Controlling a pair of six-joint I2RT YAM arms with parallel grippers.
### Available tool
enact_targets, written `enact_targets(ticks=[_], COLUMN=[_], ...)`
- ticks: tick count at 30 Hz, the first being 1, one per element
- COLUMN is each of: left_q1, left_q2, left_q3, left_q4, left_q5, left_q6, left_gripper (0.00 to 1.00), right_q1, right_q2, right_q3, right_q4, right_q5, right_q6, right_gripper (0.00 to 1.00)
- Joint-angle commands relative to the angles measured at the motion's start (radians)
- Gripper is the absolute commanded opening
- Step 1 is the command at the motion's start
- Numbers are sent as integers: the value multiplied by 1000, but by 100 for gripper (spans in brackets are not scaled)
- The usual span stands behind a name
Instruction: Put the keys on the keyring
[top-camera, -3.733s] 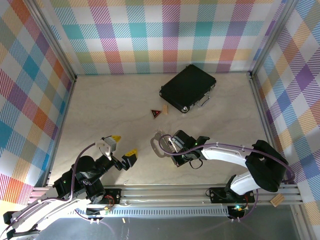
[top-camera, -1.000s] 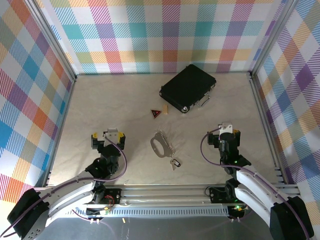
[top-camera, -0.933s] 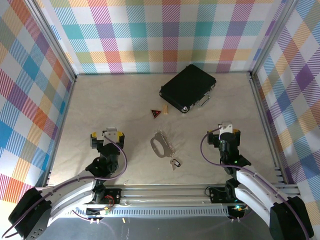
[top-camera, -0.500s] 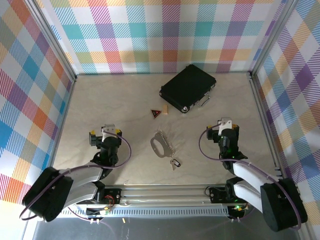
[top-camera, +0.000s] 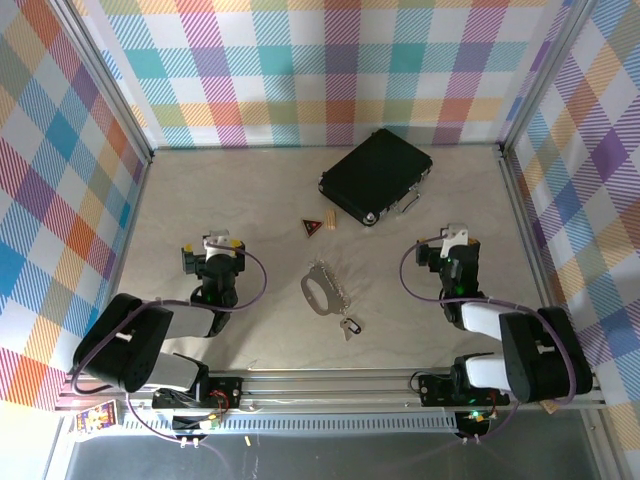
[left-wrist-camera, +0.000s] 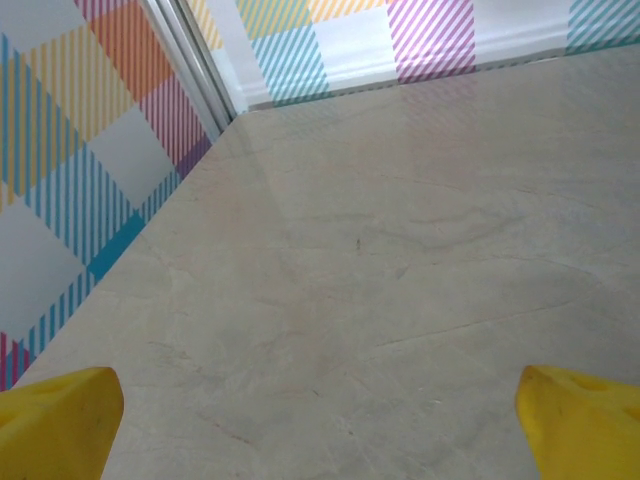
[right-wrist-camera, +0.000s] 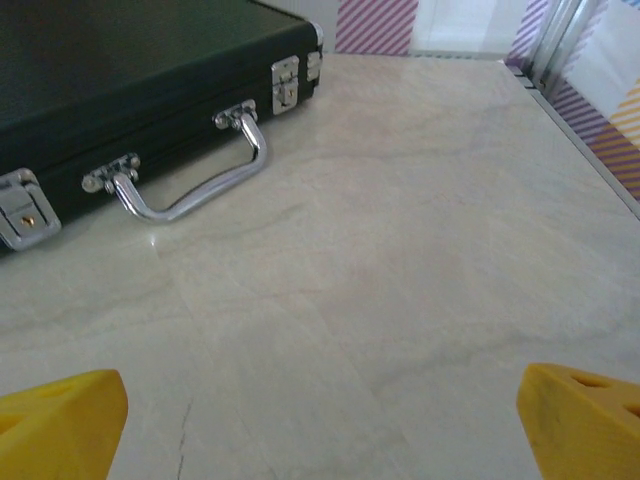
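Keys (top-camera: 348, 326) lie near keyring (top-camera: 319, 288), black case (top-camera: 376, 176) shut, left claw (left-wrist-camera: 320, 425) and right claw (right-wrist-camera: 320, 425) wide.

walls (top-camera: 340, 70) were plaid: teal, purple, orange, yellow, white | table (top-camera: 230, 200) was pale beige, faintly veined | case (top-camera: 375, 175) was black, latches silver | tag (top-camera: 311, 227) was red and black | keyring (top-camera: 318, 289) was silvery | keys (top-camera: 348, 327) were black-headed, silver-bladed | fingertips (left-wrist-camera: 60, 420) were yellow
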Motion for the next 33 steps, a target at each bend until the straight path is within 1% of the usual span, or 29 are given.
enact_targets(ticks=[1,2,5,8,9,11,12,13,15,17,19,21,22,23,24,25,33], left_q1=[30,38,58,82,105,127,124,124,135,147,181,196,209,223,230,230,230], left_q2=[17,12,9,14,44,133,143,122,131,123,141,206,171,175,189,179,179], left_q3=[45,50,51,52,34,5,6,16,32,55,87,113,140,143,134,141,135], left_q4=[27,8,4,3,55,223,233,170,154,91,30,67,-57,-60,-9,-43,-25], left_q5=[48,71,106,158,198,206,222,238,245,264,327,334,353,378,381,385,387], left_q6=[-17,-27,-49,-84,-111,-122,-111,-122,-128,-144,-168,-163,-195,-205,-199,-206,-203], left_gripper=[100,100,100,100,100,100,100,100,100,100,100,100,100,100,100,100,100], right_q1=[-22,-26,-45,-51,-58,-72,-82,-88,-91,-89,-91,-92,-95,-95,-96,-95,-97], right_q2=[78,99,106,154,176,195,197,203,216,211,217,224,223,223,223,223,223], right_q3=[7,8,15,17,21,34,37,37,44,69,95,133,132,132,132,132,131], right_q4=[199,218,200,243,255,245,237,240,242,189,142,81,80,78,81,77,81], right_q5=[-38,-30,-66,-97,-105,-117,-125,-127,-114,-97,-92,-91,-96,-97,-97,-98,-98], right_q6=[18,30,42,40,44,59,67,74,79,85,90,95,95,96,96,97,94], right_gripper=[99,99,99,99,99,99,99,99,99,99,99,99,99,99,99,99,99])
